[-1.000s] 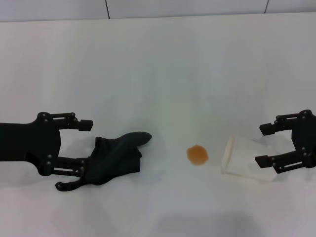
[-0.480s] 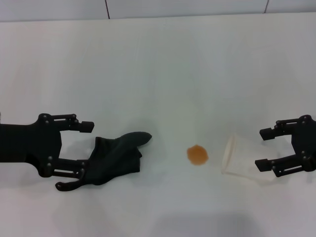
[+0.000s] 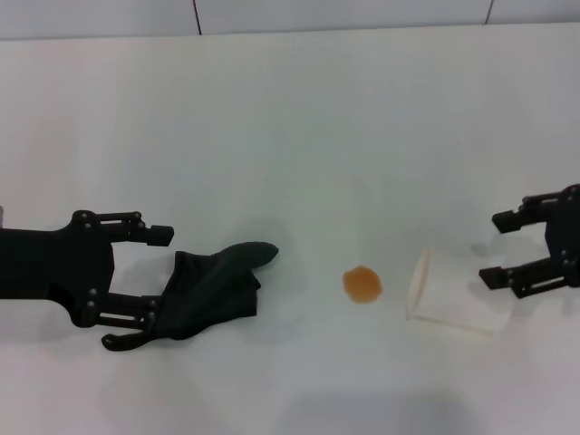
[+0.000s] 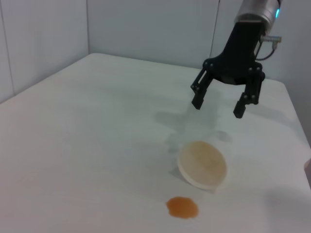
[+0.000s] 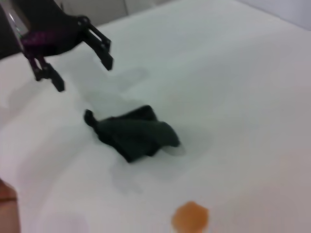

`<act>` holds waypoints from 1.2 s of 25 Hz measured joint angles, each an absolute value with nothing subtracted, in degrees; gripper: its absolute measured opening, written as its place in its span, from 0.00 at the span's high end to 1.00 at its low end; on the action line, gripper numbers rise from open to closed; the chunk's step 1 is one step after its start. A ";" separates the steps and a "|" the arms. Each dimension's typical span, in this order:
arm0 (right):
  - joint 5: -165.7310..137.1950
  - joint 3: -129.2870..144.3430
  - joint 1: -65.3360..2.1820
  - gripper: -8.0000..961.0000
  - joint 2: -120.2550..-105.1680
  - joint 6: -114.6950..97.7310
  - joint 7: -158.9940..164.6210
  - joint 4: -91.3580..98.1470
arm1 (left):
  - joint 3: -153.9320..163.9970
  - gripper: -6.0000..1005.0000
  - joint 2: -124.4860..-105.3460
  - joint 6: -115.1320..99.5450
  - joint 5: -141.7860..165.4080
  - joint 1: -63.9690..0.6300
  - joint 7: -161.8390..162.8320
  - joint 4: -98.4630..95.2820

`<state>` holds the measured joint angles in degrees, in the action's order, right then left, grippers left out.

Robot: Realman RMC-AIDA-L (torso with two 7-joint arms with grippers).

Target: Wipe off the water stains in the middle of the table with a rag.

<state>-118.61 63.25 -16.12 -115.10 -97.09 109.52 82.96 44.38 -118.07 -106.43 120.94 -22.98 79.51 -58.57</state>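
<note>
The orange-brown water stain (image 3: 362, 284) sits on the white table (image 3: 299, 136). It also shows in the left wrist view (image 4: 182, 207) and the right wrist view (image 5: 190, 217). The dark green-black rag (image 3: 213, 290) lies crumpled to the left of the stain, with its pointed tip toward it. It shows in the right wrist view too (image 5: 133, 133). My left gripper (image 3: 156, 276) is open just left of the rag. Its lower finger hovers above the rag's edge. My right gripper (image 3: 496, 248) is open and empty at the far right.
A translucent whitish plastic cup (image 3: 449, 299) lies on its side between the stain and my right gripper, with its mouth toward the stain. Dark seam lines (image 3: 196, 16) run along the table's far edge.
My right gripper has drawn back to the right, off the cup's base, and the cup stays lying on the table. My left gripper and the rag have not moved.
</note>
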 joint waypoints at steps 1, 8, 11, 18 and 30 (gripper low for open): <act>-119.80 63.45 -16.52 0.17 -115.08 -97.44 111.17 84.33 | 44.38 0.17 -118.08 -106.40 120.94 -22.99 79.46 -58.56; -126.67 65.67 -18.65 0.17 -115.09 -101.08 120.21 90.91 | 44.38 0.17 -118.12 -106.20 120.94 -23.11 79.25 -58.53; -130.09 67.60 -18.82 0.17 -115.10 -101.99 123.65 94.47 | 44.38 0.17 -118.13 -106.05 120.94 -23.11 79.21 -58.53; -135.56 69.86 -20.21 0.17 -115.16 -104.06 128.61 100.20 | 44.38 0.17 -118.13 -105.82 120.94 -23.21 79.12 -58.53; -145.65 75.96 -24.39 0.17 -115.26 -107.14 134.75 104.19 | 44.38 0.17 -118.12 -105.25 120.93 -23.20 79.15 -58.48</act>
<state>-145.65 75.96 -24.39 -115.26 -107.14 134.75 104.19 44.38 -118.12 -105.25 120.93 -23.20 79.15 -58.48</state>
